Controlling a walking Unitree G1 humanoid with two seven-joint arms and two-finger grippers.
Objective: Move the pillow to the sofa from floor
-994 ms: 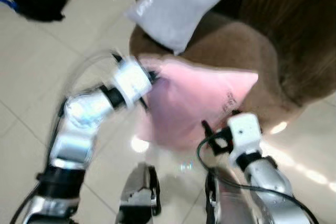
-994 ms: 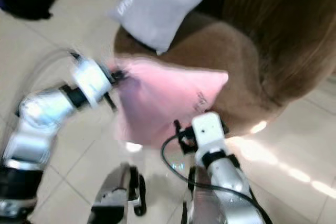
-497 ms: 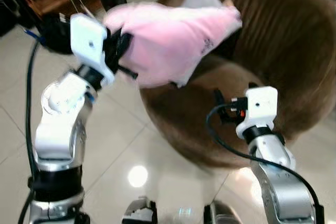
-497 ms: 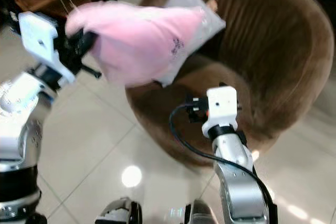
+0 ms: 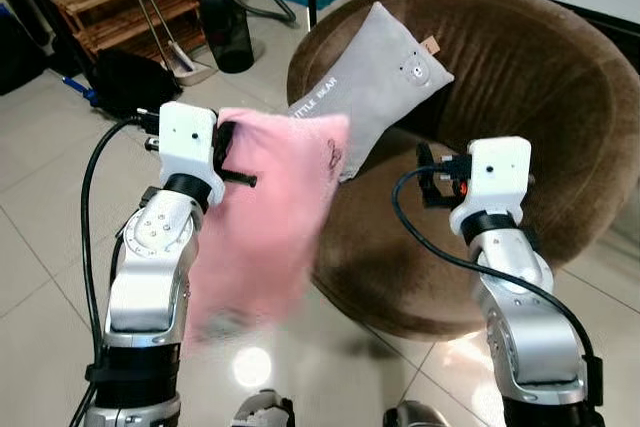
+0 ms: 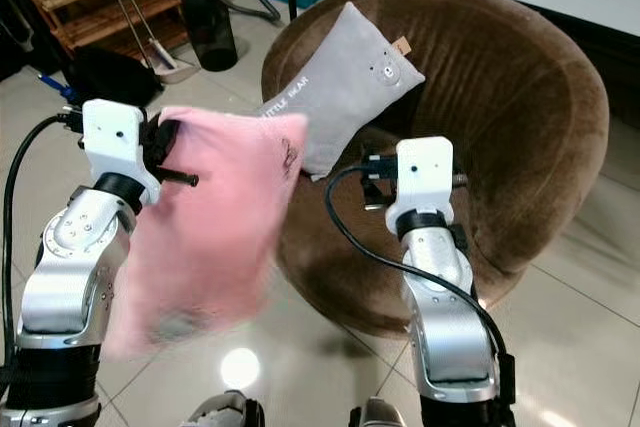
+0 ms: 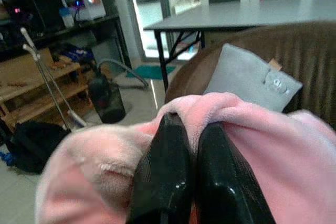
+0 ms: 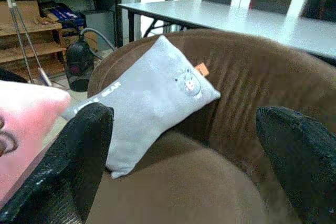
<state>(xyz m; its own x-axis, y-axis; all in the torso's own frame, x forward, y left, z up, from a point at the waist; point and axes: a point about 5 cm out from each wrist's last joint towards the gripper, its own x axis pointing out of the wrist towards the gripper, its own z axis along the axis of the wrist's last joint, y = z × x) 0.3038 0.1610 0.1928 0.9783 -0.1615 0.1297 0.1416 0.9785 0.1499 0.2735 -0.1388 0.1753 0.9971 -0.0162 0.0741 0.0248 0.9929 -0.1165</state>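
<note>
The pink pillow (image 5: 265, 222) is soft and fuzzy, like fleece. It hangs in the air over the shiny tile floor (image 5: 40, 247), just beside the front edge of the sofa (image 5: 520, 77). It droops down long and floppy, and its bottom end looks blurry. A small dark mark sits near its top corner.

The left gripper (image 7: 181, 166) holds the pillow by its top edge. Its two smooth black jaws are pressed close together, pinching a fold of the pink fluff between them. The silver left arm is bent and lifted up.

The right gripper (image 8: 184, 166) is up in front of the sofa seat. Its jaws are spread wide apart and hold nothing.

The sofa is round and brown, shaped like a big bowl, with a velvety cover that has thin lines running down the back. A flat grey pillow (image 5: 375, 87) with white letters, a small bear face and an orange tag leans against the sofa back.

Behind, there is a black vacuum cleaner (image 5: 225, 32) with a curved hose, and a wooden shelf (image 5: 105, 7).
</note>
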